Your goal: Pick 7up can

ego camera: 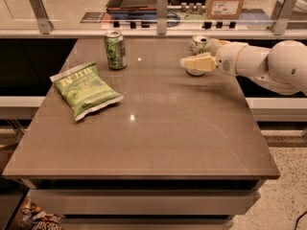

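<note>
The 7up can (197, 43), pale with green markings and a silver top, stands upright at the table's far right. My gripper (195, 54) reaches in from the right on a white arm (268, 63) and is open around the can. One cream finger (199, 63) lies across the can's front and hides its lower body. The other finger is behind the can on the right. The can rests on the table.
A darker green can (115, 49) stands at the far left-centre of the brown table (158, 138). A green chip bag (85, 88) lies on the left. A railing with posts (162, 6) and a counter with a cardboard box (226, 0) run behind the table.
</note>
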Motion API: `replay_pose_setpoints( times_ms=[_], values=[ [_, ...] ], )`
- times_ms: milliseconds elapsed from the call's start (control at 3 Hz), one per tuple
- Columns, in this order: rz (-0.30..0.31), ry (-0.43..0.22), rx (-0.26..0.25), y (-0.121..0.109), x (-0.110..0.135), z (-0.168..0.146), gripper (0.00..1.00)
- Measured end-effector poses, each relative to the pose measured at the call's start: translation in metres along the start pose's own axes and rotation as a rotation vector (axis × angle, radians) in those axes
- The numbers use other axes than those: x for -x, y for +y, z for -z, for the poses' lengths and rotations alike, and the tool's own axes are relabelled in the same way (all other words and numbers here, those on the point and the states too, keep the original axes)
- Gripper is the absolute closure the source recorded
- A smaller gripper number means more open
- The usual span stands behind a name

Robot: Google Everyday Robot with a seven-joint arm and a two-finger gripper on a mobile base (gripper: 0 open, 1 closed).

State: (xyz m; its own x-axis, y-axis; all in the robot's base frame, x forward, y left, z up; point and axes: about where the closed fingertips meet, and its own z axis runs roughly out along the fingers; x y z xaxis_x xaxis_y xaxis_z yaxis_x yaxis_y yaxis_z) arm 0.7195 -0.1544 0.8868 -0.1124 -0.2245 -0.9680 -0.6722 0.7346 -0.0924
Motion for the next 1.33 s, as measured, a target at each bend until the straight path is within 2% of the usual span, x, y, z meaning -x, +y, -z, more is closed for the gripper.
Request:
replay_pose_setpoints(
  times_ms=[1000, 1333],
  values=[
    [0.000, -0.001, 0.012, 0.0056, 0.0007, -0.0062, 0.88],
    [0.000, -0.001, 0.016, 0.0073, 0.0009, -0.0079, 1.00]
  ],
)
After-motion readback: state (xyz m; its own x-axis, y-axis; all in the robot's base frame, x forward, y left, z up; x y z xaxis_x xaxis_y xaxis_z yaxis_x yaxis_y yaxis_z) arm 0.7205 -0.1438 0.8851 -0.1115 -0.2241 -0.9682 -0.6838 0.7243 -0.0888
